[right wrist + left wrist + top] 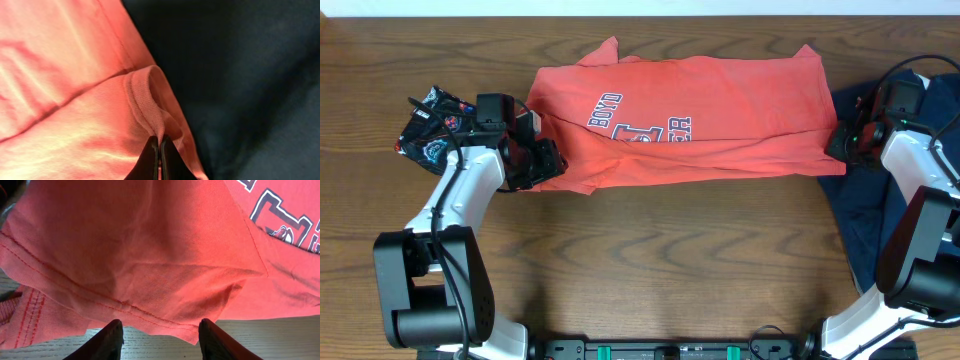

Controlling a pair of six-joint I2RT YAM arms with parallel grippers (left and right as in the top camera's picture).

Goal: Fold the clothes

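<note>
Across the middle of the wooden tabletop (670, 250) lay the coral-red T-shirt (720, 120), spread wide from side to side, its white lettering (650, 125) cut off at a crease. From that I took it to be part-folded already. It stretched nearly from one arm to the other, which I guessed was so each could take an end.

Off to the right, a navy blue garment (855, 215) was lying under the right arm (910, 160), seemingly waiting its turn. At the far left, a black printed shirt (428, 135) sat bunched behind the left arm (470, 195), well out of the way. I saw no basket or bin; everything lay straight on the wood.

The right jaws were pressed fully together on a pinch of the red shirt's rolled edge (147, 95), just over the navy cloth, probably to keep that end steady.

The left jaws stood wide apart, holding nothing. Both fingers (107, 340) hung a little above the wood, just short of the shirt's stitched hem (75, 282), as if lined up to slide in and take that corner.
</note>
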